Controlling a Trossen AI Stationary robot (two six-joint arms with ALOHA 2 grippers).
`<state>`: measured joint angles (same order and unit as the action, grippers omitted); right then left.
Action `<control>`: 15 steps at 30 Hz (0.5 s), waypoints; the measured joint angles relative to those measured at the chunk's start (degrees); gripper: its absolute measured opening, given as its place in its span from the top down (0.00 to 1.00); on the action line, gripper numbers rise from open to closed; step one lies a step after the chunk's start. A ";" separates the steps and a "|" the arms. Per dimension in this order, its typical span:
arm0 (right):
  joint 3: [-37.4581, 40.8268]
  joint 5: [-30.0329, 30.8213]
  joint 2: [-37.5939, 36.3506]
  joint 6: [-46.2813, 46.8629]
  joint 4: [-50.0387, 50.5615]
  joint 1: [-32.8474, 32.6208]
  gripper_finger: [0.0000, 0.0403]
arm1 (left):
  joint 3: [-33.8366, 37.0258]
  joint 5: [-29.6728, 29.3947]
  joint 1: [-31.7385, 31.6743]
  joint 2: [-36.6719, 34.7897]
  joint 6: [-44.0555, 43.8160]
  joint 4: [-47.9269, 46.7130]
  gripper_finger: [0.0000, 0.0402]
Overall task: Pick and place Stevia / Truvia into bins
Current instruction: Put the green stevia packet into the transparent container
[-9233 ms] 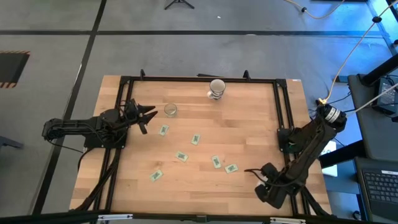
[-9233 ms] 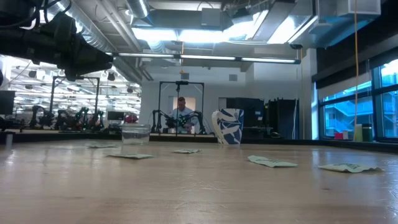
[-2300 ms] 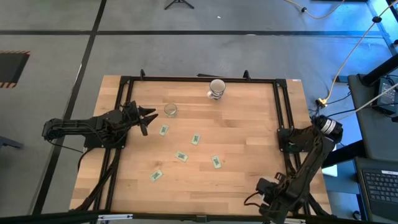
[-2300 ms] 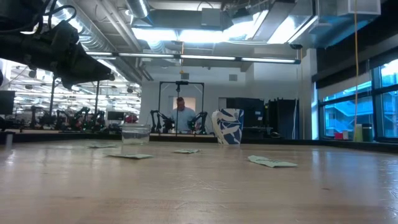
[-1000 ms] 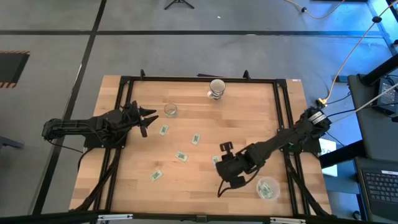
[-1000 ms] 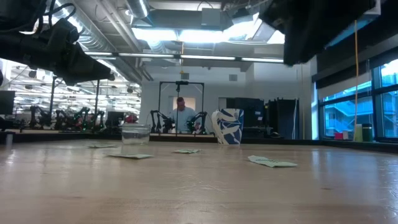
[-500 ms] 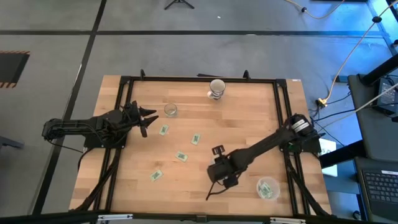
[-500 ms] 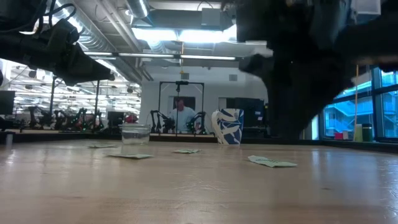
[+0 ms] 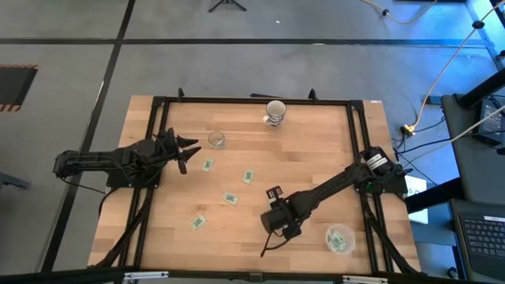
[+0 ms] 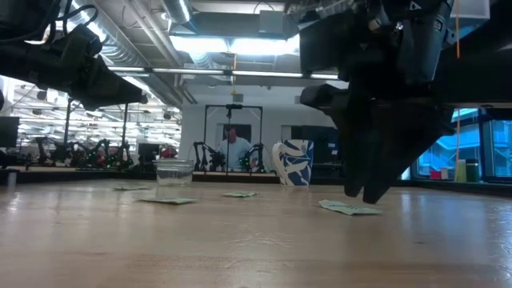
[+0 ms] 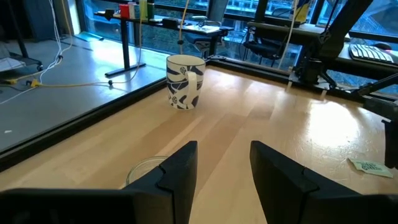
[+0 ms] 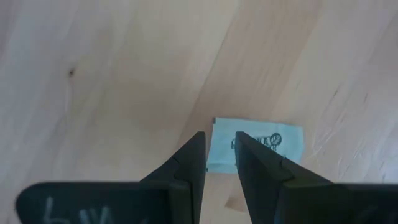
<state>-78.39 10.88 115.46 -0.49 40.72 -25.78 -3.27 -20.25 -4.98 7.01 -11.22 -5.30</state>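
Several white-and-green sachets lie flat on the wooden table: (image 9: 207,165), (image 9: 248,177), (image 9: 230,199), (image 9: 197,222). My right gripper (image 9: 278,214) points straight down over another sachet (image 12: 258,144), near the table's middle. Its fingers are open by a narrow gap, and the tips (image 10: 364,196) hang just above that sachet (image 10: 350,210), over one short end. The clear round bin (image 9: 339,238) stands near the table's near right corner with sachets inside. My left gripper (image 9: 189,150) waits open at the far left, beside a small clear cup (image 9: 216,140).
A white-and-blue mug (image 9: 275,112) stands at the far edge. The small clear cup (image 11: 146,169) sits just ahead of my left fingers. A black frame (image 9: 158,102) runs along the table's sides. A person shows in the room beyond (image 10: 233,148).
My right gripper has moved in from the table's right side and come down a little, so that its fingers now hang just over the middle sachet. One sachet has gone from the table into the bin. The other sachets and the bin have stayed put.
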 joint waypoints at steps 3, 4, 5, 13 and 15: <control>0.00 0.02 0.01 -0.54 -0.55 0.05 0.78 | 0.00 0.00 0.01 0.00 0.00 0.00 0.64; 0.00 0.02 0.02 -1.17 -0.53 0.10 0.78 | 0.00 0.00 0.00 0.00 0.00 0.00 0.64; 0.00 0.04 0.02 -1.41 -0.54 0.12 0.78 | 0.00 0.00 0.01 0.00 0.00 -0.01 0.64; 2.54 -0.89 0.04 -1.34 -4.35 0.56 0.78 | 0.00 -0.02 0.01 0.00 0.00 -0.02 0.64; 3.68 -1.10 -0.07 -1.28 -5.71 0.55 0.78 | 0.00 -0.02 0.00 0.00 0.00 -0.02 0.64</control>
<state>-74.71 9.78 115.39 -1.77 35.01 -25.23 -3.27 -20.27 -4.98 7.01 -11.22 -5.32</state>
